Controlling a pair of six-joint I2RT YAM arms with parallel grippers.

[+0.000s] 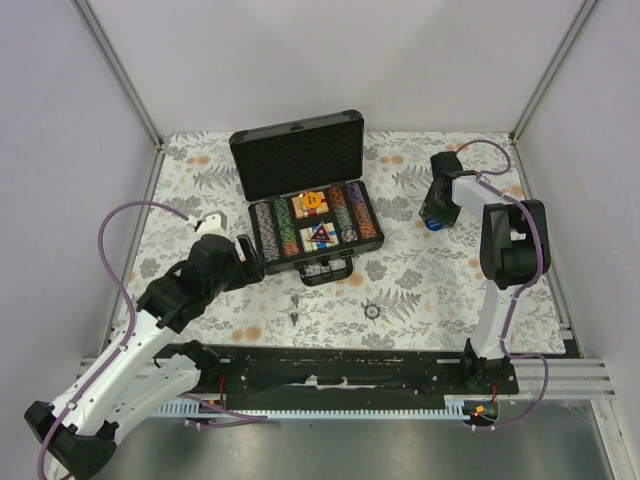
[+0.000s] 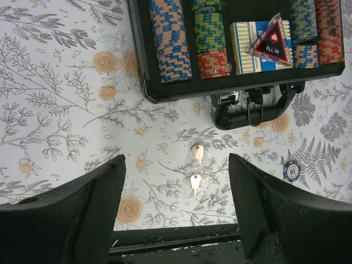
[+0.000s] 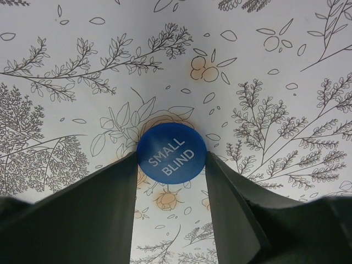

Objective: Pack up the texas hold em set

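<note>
Right jaws — tight on blue button (image 3: 171, 153)

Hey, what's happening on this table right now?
The right gripper is closed on a blue Small Blind button, right of the open black case. The left gripper hangs open near the case's front left corner, holding nothing. Chips, cards and an All In marker sit in the case; two keys and one chip lie loose in front.

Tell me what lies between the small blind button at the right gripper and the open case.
Nothing visible does: only flowered tablecloth separates the small blind button, between the right gripper fingertips, from the case.
</note>
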